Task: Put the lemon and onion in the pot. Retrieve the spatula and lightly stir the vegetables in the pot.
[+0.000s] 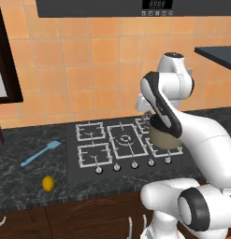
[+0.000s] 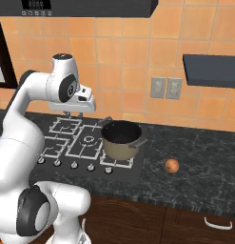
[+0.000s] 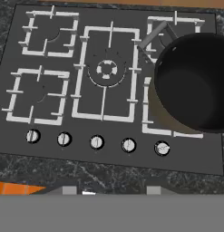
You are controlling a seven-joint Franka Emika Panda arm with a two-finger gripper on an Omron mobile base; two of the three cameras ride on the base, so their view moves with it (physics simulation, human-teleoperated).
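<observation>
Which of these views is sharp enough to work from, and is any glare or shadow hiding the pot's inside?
Left base view: soft but readable, lemon and spatula distinct, the arm covers part of the pot. Right base view: even light, onion clear, no glare. Hand view: fairly crisp; the pot's inside is uniformly dark, with nothing visible in it.

Glossy white arm [image 2: 24,119] of rounded segments, dark grey joint bands, bulbous white base housing [image 1: 191,205]
</observation>
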